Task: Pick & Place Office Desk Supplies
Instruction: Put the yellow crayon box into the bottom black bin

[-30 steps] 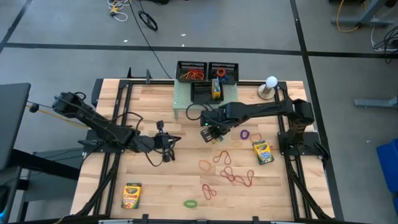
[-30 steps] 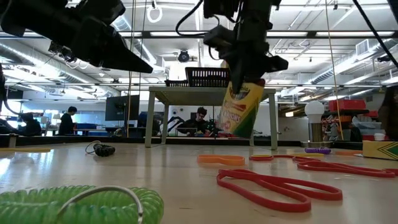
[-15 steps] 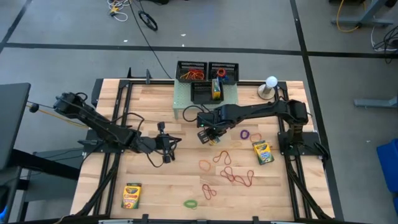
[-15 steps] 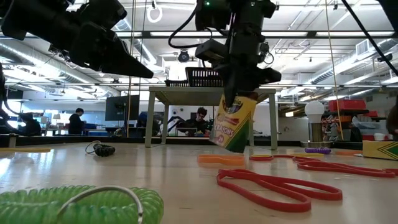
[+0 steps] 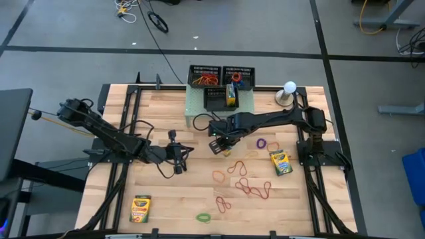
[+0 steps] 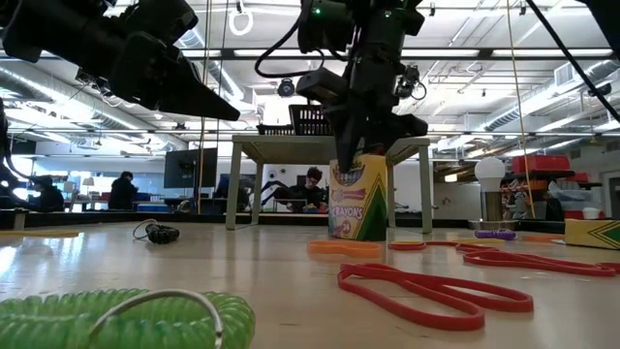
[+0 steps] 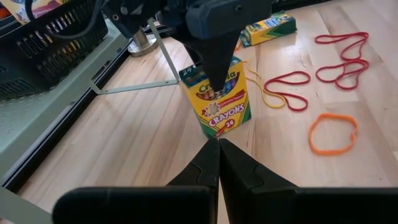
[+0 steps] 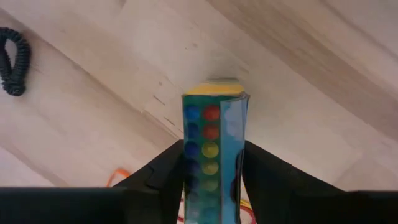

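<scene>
Right gripper (image 6: 360, 145): it is reaching down over the middle of the table (image 5: 159, 192), just in front of the pale green riser (image 5: 196, 106). Its fingers (image 8: 165, 171) are flanking the top of a crayon box (image 6: 358, 201). From the wrist view they are sitting right beside the box's sides, but whether they are still pressing on it or are already clear I cannot tell.

Crayon box under the right gripper: it is standing upright on the wood, bottom edge on the table, printed front facing the low camera.

Left gripper (image 5: 178, 154): it is hanging over the table's left-centre, fingers (image 7: 211, 165) pressed together with nothing between them, pointing toward the standing box.

Other crayon boxes: one (image 5: 281, 162) is lying flat near the right edge; one (image 5: 141, 208) is lying flat near the front left corner; one (image 5: 231, 95) is sitting on the riser in the front black mesh tray (image 5: 221, 77).

Rubber bands: red loops (image 5: 255, 189) are lying scattered in front of the standing box, with an orange one (image 5: 218, 176) near them, a purple one (image 5: 261, 143) to the right, and a green one (image 5: 203, 217) at the front edge. More are sitting piled in the left tray.

Coiled black cord (image 8: 12, 62): it is lying on the wood apart from the box.
</scene>
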Controlling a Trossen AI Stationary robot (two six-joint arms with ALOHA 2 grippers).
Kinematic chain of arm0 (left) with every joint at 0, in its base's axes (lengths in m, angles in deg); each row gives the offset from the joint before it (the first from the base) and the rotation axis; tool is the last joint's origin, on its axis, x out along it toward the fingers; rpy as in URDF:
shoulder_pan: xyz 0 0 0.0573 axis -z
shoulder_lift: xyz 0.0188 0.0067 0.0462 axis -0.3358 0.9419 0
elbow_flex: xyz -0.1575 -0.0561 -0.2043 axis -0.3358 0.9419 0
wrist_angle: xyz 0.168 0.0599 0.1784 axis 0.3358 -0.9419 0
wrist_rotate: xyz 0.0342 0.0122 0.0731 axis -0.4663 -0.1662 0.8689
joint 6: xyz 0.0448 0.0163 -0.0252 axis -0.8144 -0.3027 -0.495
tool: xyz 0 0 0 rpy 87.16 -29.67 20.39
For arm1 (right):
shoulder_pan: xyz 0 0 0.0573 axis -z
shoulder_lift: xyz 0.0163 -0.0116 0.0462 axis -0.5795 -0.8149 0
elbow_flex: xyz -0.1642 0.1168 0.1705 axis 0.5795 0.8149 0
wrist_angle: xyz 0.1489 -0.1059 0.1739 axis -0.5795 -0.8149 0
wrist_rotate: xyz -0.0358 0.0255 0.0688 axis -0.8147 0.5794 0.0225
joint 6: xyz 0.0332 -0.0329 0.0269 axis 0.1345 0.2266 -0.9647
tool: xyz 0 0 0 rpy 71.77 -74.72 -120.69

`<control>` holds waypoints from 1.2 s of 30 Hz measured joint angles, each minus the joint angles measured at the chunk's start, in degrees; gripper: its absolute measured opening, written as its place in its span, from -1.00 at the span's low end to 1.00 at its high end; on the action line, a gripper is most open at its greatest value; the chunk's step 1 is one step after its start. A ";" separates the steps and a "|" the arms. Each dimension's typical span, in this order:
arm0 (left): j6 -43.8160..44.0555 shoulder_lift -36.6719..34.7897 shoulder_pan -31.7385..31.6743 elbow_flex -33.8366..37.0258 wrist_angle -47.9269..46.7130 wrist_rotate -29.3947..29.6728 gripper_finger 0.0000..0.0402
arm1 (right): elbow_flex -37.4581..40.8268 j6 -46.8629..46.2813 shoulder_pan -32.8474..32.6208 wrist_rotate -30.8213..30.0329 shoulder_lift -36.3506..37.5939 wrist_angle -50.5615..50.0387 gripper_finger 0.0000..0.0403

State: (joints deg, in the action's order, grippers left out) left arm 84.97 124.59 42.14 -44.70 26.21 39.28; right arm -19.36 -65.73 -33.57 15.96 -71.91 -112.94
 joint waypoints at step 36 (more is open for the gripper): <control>-1.95 -6.14 -8.70 23.95 46.02 -17.12 -0.96 | 14.82 0.78 -15.58 -34.44 11.38 15.71 0.34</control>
State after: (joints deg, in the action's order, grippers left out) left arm 83.03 118.45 33.44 -20.74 72.23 22.16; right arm -4.53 -64.96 -49.16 -18.48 -60.53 -97.23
